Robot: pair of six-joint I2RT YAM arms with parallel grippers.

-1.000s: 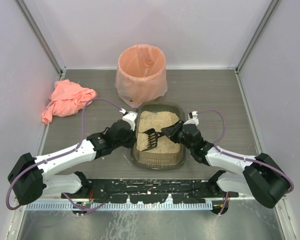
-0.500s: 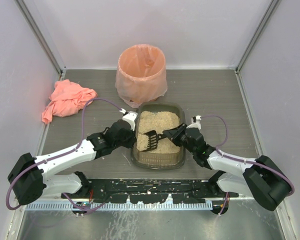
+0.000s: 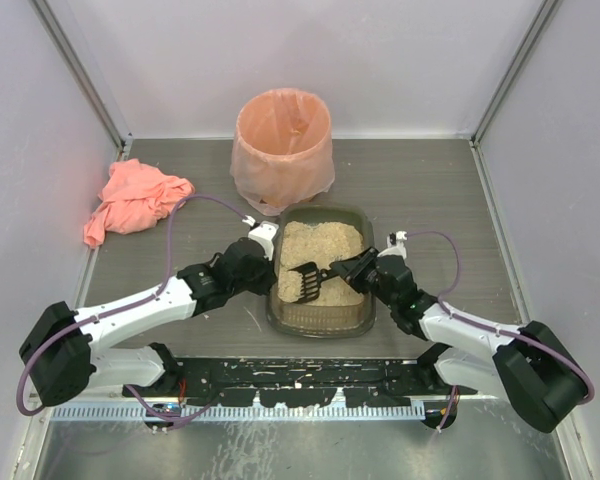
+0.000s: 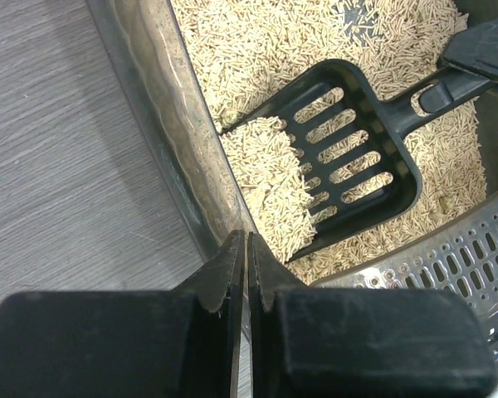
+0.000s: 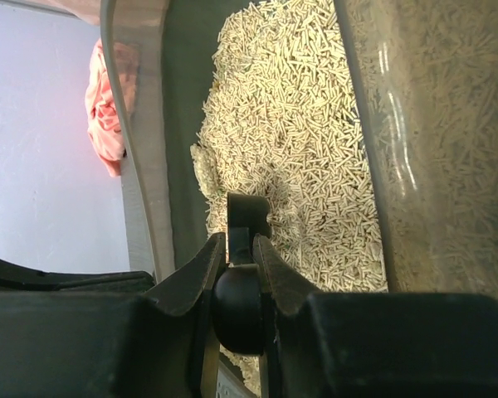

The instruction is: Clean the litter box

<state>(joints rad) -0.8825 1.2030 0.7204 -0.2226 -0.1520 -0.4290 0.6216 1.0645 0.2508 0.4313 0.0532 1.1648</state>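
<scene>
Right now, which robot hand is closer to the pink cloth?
Left. The left gripper pinches the left wall of the litter box, on the side of the pink cloth. The right gripper holds the scoop by its handle across the box, farther away.

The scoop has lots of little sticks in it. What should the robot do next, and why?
Probably lift the scoop a little, kept level, so loose litter can fall through its slots. The right gripper is shut on its handle, a heap of pellets lies at the scoop's front, and the left gripper pinches the litter box rim, which should steady it. The bin can come afterwards.
</scene>
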